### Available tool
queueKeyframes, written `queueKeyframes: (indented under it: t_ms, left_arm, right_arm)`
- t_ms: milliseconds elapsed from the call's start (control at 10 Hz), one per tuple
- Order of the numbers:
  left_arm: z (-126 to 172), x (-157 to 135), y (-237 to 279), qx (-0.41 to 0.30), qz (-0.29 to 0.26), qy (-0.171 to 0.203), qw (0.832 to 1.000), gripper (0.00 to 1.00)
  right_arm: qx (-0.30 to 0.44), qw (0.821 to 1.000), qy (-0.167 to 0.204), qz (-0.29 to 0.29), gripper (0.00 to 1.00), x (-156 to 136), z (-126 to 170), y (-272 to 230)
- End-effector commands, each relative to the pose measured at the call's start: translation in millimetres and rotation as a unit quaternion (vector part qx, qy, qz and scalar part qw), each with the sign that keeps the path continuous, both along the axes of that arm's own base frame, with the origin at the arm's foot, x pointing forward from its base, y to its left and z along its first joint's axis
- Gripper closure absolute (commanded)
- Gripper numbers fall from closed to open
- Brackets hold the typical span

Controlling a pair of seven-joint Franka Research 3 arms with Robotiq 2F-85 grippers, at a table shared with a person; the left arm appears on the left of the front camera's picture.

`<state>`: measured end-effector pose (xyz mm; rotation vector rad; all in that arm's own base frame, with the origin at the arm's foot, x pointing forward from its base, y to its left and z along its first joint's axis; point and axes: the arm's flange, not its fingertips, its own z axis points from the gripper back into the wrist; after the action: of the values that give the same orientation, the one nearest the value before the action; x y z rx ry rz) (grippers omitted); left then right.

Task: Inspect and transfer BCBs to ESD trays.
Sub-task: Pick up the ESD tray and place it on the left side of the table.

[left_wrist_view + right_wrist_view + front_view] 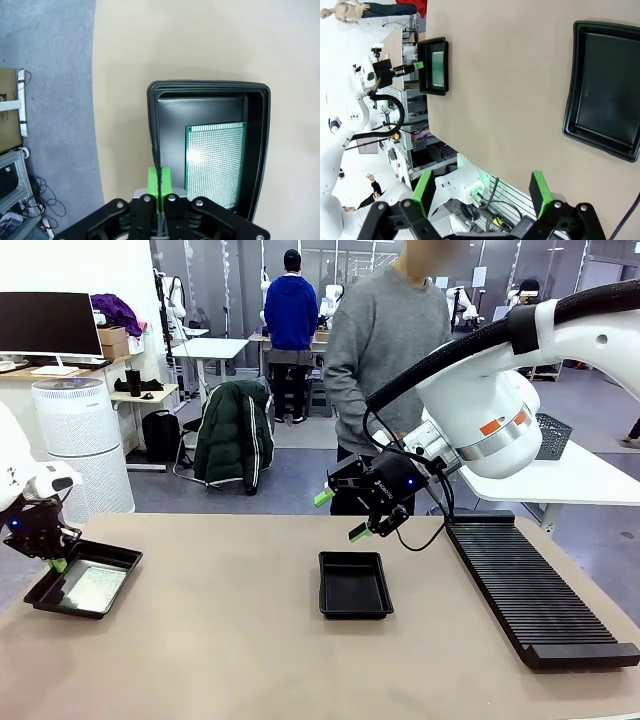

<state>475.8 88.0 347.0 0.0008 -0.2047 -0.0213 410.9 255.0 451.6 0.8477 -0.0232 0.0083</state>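
The left end effector [160, 181] is clenched on the rim of the left ESD tray [40, 596], where one BCB [215, 162] lies flat. The right end effector [340, 516] hangs released above the surface [220, 640], near the bare second ESD tray [353, 612].

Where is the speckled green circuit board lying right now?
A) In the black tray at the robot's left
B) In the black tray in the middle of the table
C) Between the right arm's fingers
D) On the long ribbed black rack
A: the green board lies flat on the floor of the black tray at the robot's left, close to the left arm's fingers, which are shut.
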Motion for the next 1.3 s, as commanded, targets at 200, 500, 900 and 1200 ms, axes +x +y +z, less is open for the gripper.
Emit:
queueKeyframes:
  t_ms: [200, 500, 900, 1200]
  left_arm:
    - [0, 0, 0, 0.0, 0.0, 0.0, 1.0, 0.97]
    - [0, 0, 0, 0.0, 0.0, 0.0, 1.0, 0.97]
    - [-1, 0, -2, -0.01, 0.01, -0.003, 1.0, 0.34]
    - [1, 0, -2, -0.014, 0.012, -0.003, 1.0, 0.0]
  right_arm:
    - [-0.004, 1.0, 0.002, 0.001, 0.0, 0, -1, 0]
    - [-0.004, 1.0, 0.002, 0.001, 0.0, 0, -1, 0]
    - [-0.004, 1.0, 0.002, 0.001, 0.0, 0, -1, 0]
    - [-0.004, 1.0, 0.002, 0.001, 0.0, 0, -1, 0]
